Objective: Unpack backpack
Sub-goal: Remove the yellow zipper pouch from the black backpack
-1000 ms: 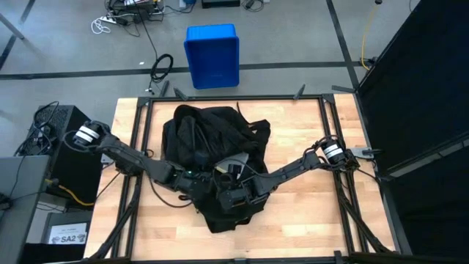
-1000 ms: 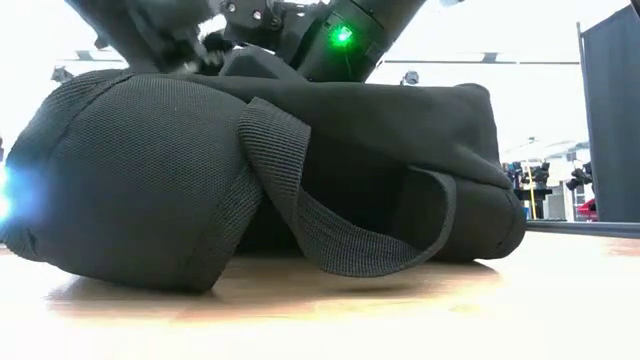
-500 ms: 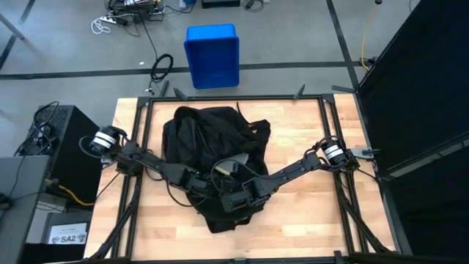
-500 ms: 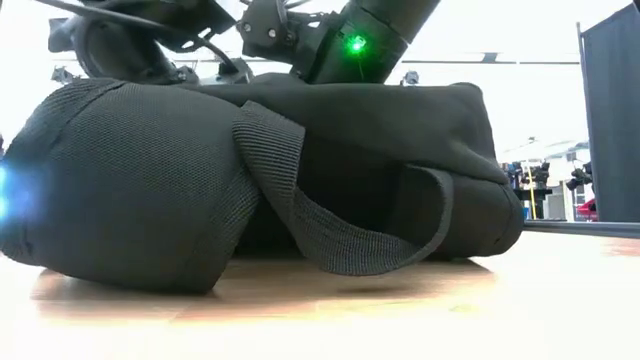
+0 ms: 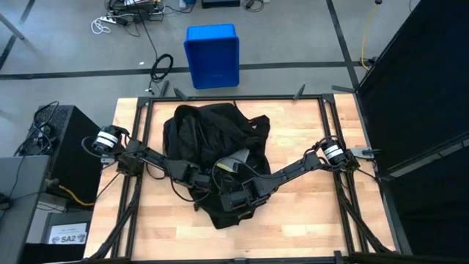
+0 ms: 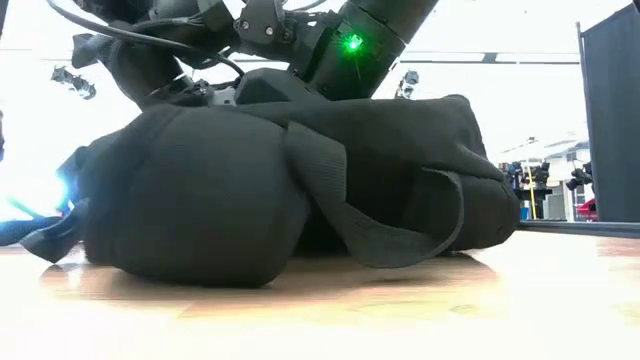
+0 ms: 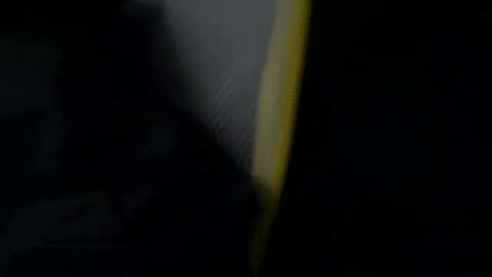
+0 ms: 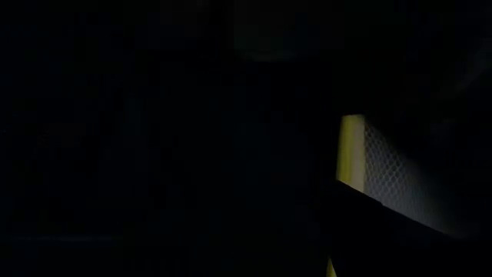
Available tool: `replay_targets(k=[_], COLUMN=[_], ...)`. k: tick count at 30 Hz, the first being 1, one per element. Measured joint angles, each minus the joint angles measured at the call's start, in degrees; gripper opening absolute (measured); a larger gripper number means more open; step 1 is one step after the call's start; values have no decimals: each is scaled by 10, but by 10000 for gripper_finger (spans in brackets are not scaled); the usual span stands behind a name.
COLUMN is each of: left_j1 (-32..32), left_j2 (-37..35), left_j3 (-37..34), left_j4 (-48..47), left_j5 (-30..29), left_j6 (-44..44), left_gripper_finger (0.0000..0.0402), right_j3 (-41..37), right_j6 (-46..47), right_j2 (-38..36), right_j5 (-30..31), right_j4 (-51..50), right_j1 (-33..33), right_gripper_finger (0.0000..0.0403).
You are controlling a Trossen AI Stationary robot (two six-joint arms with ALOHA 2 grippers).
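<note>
I have the backpack lying in the middle of the wooden worktop in the high view, a crumpled black heap with a pale grey patch showing near its centre. My left gripper comes in from the left of the frame and sits at the lower left part of the bag; my right gripper reaches in from the right and sits low in the fabric just beside it. Both are buried in black cloth, the left one closing and the right one part open, so I cannot tell whether either holds anything. In the low view a webbing strap loops down the front of the bag to the worktop. A blue bin stands on the floor beyond the top edge of the worktop.
</note>
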Motion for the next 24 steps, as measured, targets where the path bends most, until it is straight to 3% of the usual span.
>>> replay_targets(k=[2,5,10,18,24], left_j1=[4,6,-2,-35,-64], left_j2=[0,0,0,0,0], left_j3=[0,0,0,30,62], left_j4=[0,0,-6,-72,-98], left_j5=[-8,-16,-49,-71,-71], left_j6=[-4,-5,-8,-25,-37], left_gripper_finger=[14,4,0,0,0], right_j3=[0,0,0,25,30], right_j6=[0,-1,4,73,73], right_j2=[0,0,0,0,0], right_j5=[0,-2,14,95,97], right_j4=[0,0,-33,-180,-183], right_j1=[0,0,1,20,30], right_gripper_finger=[154,155,149,133,138])
